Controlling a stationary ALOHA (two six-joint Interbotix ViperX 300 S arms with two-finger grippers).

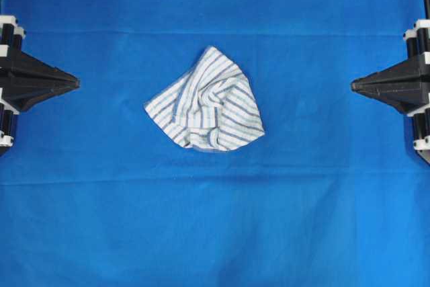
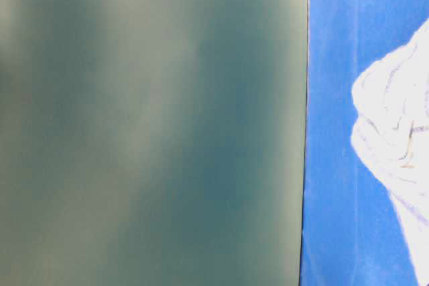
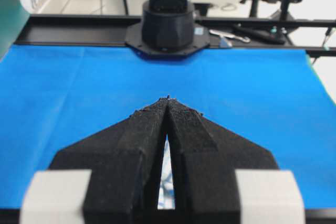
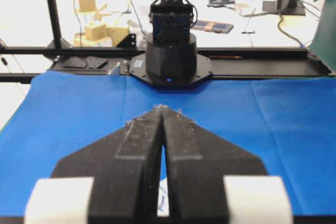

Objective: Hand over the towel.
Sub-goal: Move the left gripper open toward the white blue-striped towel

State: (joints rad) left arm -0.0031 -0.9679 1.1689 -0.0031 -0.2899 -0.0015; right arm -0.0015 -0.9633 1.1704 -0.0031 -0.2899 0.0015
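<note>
The towel (image 1: 206, 100) lies crumpled in the middle of the bench, on the large plain blue cloth (image 1: 215, 220) that covers the whole work surface. It is white with thin blue and grey stripes, bunched into a rough triangle with a peak pointing toward the top of the overhead view and a rolled fold along its lower edge. Nothing touches it. The left gripper (image 1: 75, 83) sits at the left edge of the overhead view and the right gripper (image 1: 355, 85) at the right edge, their tips pointing inward at each other, each well apart from the towel, which lies between the 2. Both grippers are closed and hold nothing: in the left wrist view the 2 black fingers (image 3: 142, 140) of the left gripper (image 3: 168, 99) meet at their tips, leaving only a thin slit further back through which a sliver of the striped towel (image 3: 166, 167) shows. In the right wrist view the right gripper (image 4: 161, 107) likewise has its fingers (image 4: 137, 140) pressed together at the tip. Each wrist view looks across the blue cloth to the black round base (image 3: 167, 27) of the opposite arm (image 4: 171, 59) at the far edge. In the table-level view a blurred dark green panel (image 2: 151, 125) fills most of the frame, with the blue cloth and an edge of the white towel (image 2: 395, 138) visible on the right.
</note>
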